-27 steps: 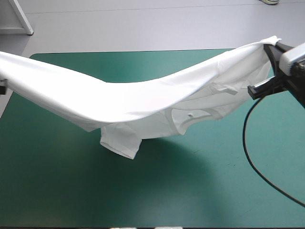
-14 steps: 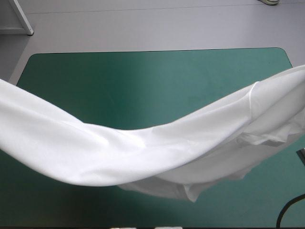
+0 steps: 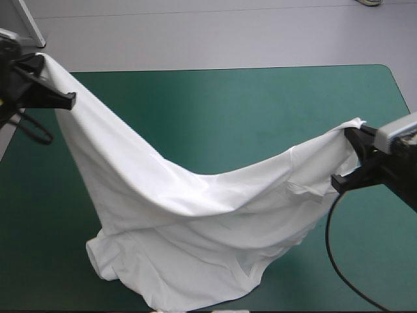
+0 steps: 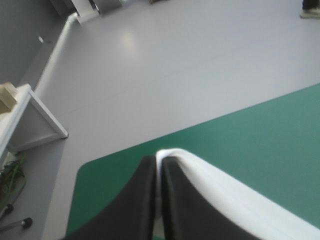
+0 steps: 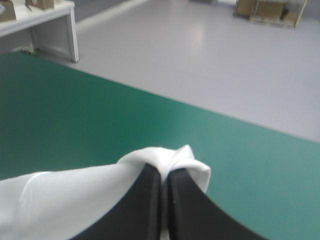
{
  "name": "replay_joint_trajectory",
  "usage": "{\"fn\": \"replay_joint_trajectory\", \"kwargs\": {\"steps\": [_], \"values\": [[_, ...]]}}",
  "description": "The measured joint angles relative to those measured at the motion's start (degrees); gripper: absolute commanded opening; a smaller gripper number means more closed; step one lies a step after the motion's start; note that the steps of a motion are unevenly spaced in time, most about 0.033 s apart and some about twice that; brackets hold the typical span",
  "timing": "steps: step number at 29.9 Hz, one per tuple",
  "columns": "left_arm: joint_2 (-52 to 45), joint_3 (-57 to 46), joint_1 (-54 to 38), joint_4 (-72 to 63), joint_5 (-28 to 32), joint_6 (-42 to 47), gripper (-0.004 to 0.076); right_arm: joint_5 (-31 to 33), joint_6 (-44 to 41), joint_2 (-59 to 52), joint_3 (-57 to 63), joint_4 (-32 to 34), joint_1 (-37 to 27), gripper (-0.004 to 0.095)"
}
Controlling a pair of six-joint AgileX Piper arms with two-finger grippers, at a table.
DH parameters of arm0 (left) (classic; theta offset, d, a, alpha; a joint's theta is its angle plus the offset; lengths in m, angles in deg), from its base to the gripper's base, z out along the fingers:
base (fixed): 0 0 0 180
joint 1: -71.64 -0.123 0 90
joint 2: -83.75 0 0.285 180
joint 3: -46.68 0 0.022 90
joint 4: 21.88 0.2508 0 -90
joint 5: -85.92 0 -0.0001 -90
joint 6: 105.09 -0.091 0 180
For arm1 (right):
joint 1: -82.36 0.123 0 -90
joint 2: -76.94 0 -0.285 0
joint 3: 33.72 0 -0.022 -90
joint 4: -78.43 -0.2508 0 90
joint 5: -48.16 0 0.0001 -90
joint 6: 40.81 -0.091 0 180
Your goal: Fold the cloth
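Observation:
The white T-shirt (image 3: 189, 222) hangs stretched between both arms, sagging in the middle; its lower part lies crumpled on the teal-green table (image 3: 215, 111) near the front edge. My left gripper (image 3: 44, 65) holds one corner high over the table's far left corner. In the left wrist view the black fingers (image 4: 145, 200) of the left gripper (image 4: 160, 167) are pressed together with a white fold (image 4: 220, 195) between them. My right gripper (image 3: 355, 130) grips the other corner at the right side, lower. From the right wrist, its gripper (image 5: 164, 175) is shut on a bunched white corner (image 5: 165, 157).
A white table leg (image 3: 29, 23) stands on the grey floor beyond the far left corner. Bare teal-green cover stretches behind the T-shirt up to the far edge (image 3: 228, 68).
Both arms have swung back into view. The T-shirt, earlier held up across the view, has dropped so its lower part now rests on the table's front.

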Motion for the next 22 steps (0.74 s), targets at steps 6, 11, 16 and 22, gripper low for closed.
{"fn": "replay_joint_trajectory", "kwargs": {"steps": [6,11,16,22], "values": [[15.94,-1.86,0.0,-1.69,9.25,0.22,0.0019,-10.29,3.32,17.54,5.51,0.12,0.0,-0.0014],[30.22,-0.68,0.0,-1.92,14.26,0.27,0.0019,-17.35,5.16,37.28,-0.39,-0.49,0.0,-0.0014],[39.37,1.55,0.0,-1.92,16.79,0.2,0.0019,-18.46,7.32,55.0,-11.85,-1.3,-0.02,-0.0013],[43.29,2.33,0.0,-3.04,19.29,0.2,0.002,-13.1,7.51,69.26,-28.95,-1.37,-1.52,0.0154]]}}
